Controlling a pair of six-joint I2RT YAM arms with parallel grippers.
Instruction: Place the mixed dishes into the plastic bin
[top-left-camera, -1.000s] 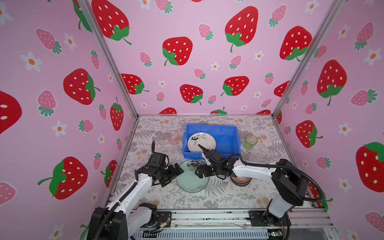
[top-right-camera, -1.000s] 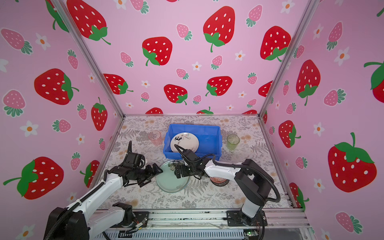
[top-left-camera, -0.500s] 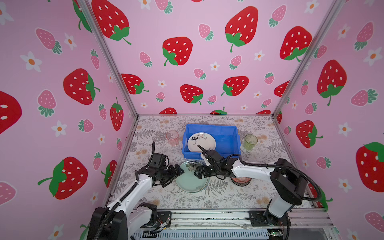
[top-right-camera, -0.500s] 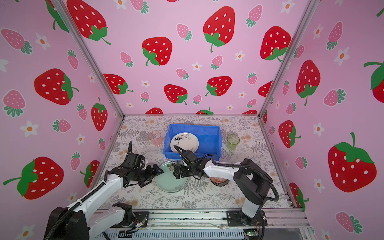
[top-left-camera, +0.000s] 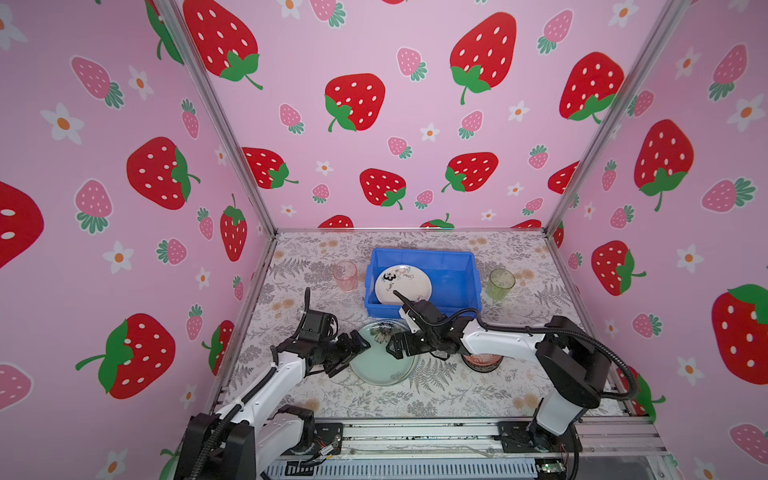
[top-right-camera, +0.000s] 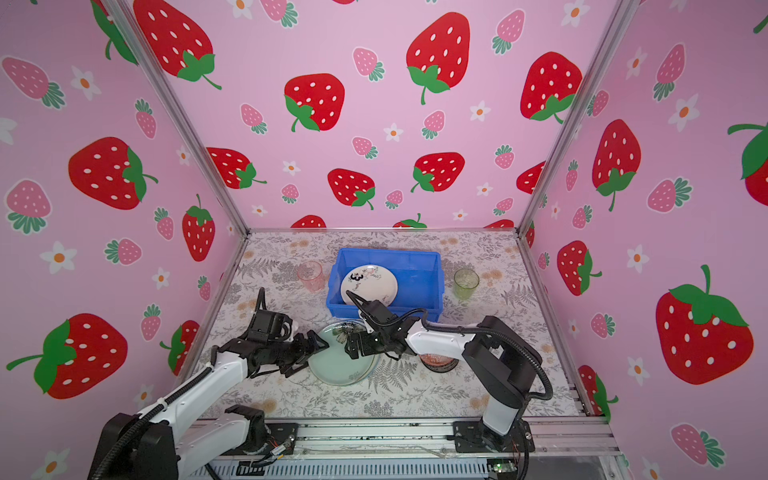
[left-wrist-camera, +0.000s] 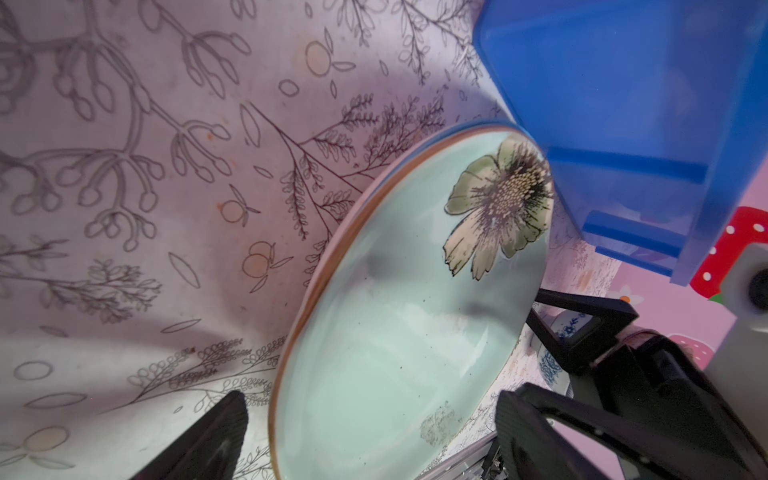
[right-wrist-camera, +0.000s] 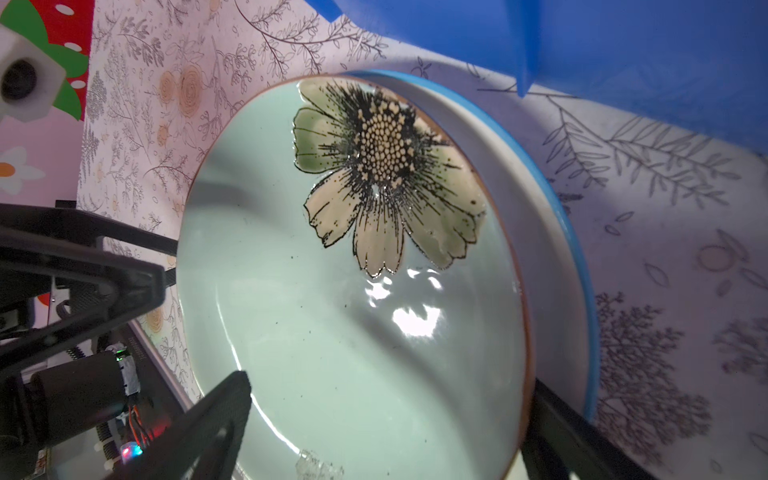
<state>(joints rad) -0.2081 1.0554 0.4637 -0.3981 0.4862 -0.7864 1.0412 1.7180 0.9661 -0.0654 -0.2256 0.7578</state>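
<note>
A mint-green plate with a flower (top-left-camera: 380, 357) (top-right-camera: 340, 361) lies on the table in front of the blue plastic bin (top-left-camera: 457, 276) (top-right-camera: 419, 274). It rests on a white plate with a blue rim (right-wrist-camera: 557, 249). My left gripper (top-left-camera: 351, 355) (left-wrist-camera: 370, 399) is open, its fingers astride the green plate's left rim. My right gripper (top-left-camera: 398, 345) (right-wrist-camera: 390, 378) is open too, straddling the opposite rim. A white plate with black marks (top-left-camera: 402, 284) leans inside the bin. A pink tumbler (top-left-camera: 345, 276) stands left of the bin and a green tumbler (top-left-camera: 500, 284) right of it.
An orange-red bowl (top-left-camera: 482, 363) sits partly under my right forearm. A blue-white bowl (left-wrist-camera: 550, 368) shows behind the right gripper in the left wrist view. The bin's near wall (left-wrist-camera: 623, 124) is close behind the stacked plates. Pink strawberry walls enclose the table on three sides.
Almost nothing has changed. Both grippers stay open at the mint-green plate's rims, and the right one has edged slightly to the left.
</note>
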